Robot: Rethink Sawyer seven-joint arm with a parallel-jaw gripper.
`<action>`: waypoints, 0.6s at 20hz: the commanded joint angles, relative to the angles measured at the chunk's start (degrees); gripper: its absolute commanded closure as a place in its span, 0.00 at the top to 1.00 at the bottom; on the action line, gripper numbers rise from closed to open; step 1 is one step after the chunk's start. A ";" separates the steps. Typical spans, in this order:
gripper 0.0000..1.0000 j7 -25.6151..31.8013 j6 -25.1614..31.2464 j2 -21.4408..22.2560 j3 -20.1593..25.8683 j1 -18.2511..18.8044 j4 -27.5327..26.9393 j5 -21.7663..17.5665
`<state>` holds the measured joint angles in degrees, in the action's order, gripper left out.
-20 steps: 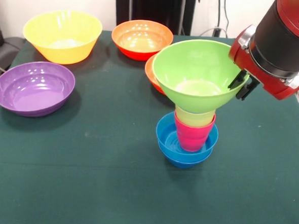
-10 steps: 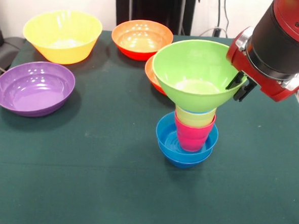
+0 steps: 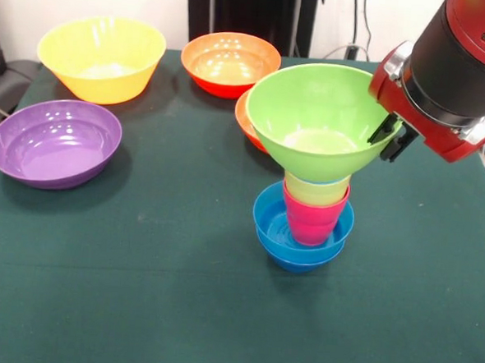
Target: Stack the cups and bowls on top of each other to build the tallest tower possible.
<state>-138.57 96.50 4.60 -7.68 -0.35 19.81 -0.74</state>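
Green bowl (image 3: 319,112) tops the upright tower (image 3: 307,210), mouth up; gripper (image 3: 391,135) state unclear.

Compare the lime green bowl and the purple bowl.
The lime green bowl sits high on the stacked cups, while the purple bowl rests on the table. The green bowl is deep and steep-sided; the purple bowl is shallower. The hand is at the green bowl's rim; nothing touches the purple bowl. Both are upright, glossy and empty.
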 commanded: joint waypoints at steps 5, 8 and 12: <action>1.00 2.55 -0.28 4.61 2.58 -1.51 12.28 0.17; 1.00 3.09 1.39 3.52 2.77 -0.98 9.68 -0.19; 1.00 3.71 2.81 0.10 3.06 0.12 4.06 -1.00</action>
<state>-138.57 96.52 7.31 -7.72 -0.57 22.77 -0.74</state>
